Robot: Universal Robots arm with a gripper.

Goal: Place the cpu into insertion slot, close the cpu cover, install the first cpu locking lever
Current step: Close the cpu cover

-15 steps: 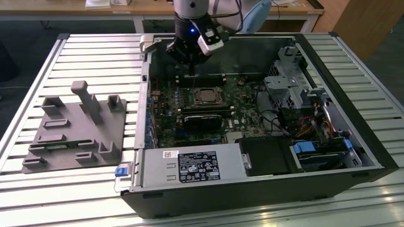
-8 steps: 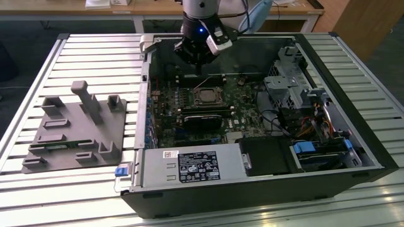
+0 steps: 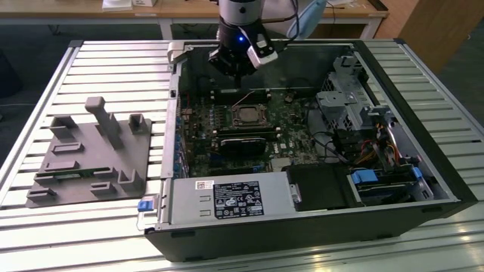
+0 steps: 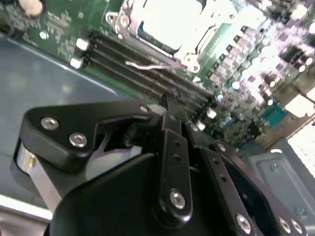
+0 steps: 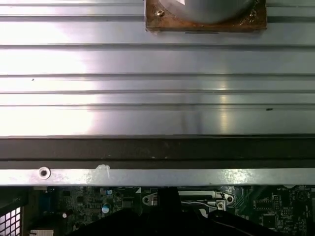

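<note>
the cpu (image 3: 248,117) is seen seated in the slot (image 3: 248,126), near the middle of the green board (image 3: 295,141) inside the open case (image 3: 302,232). the cover (image 3: 262,117) is laid flat around the cpu, whose tan face shows through the square opening. in the second wrist view the cpu (image 4: 167,17) is rendered very bright and is framed by the silver cover (image 4: 211,29). a thin wire lever (image 4: 147,65) is seen jutting from the side of the slot that faces the gripper, just above the dark memory slots (image 4: 147,81). whether it is latched cannot be told.

the gripper (image 3: 238,79) is held above the board, beyond the slot and apart from it, touching nothing. in the second wrist view the fingers (image 4: 172,142) are drawn together to a narrow tip at the gripper (image 4: 170,105), and nothing is held between them.

the case is laid on its side on a slatted metal bench (image 3: 90,62). a grey fixture (image 3: 83,170) is set on the bench at the exterior view's left, well apart from the case.
</note>
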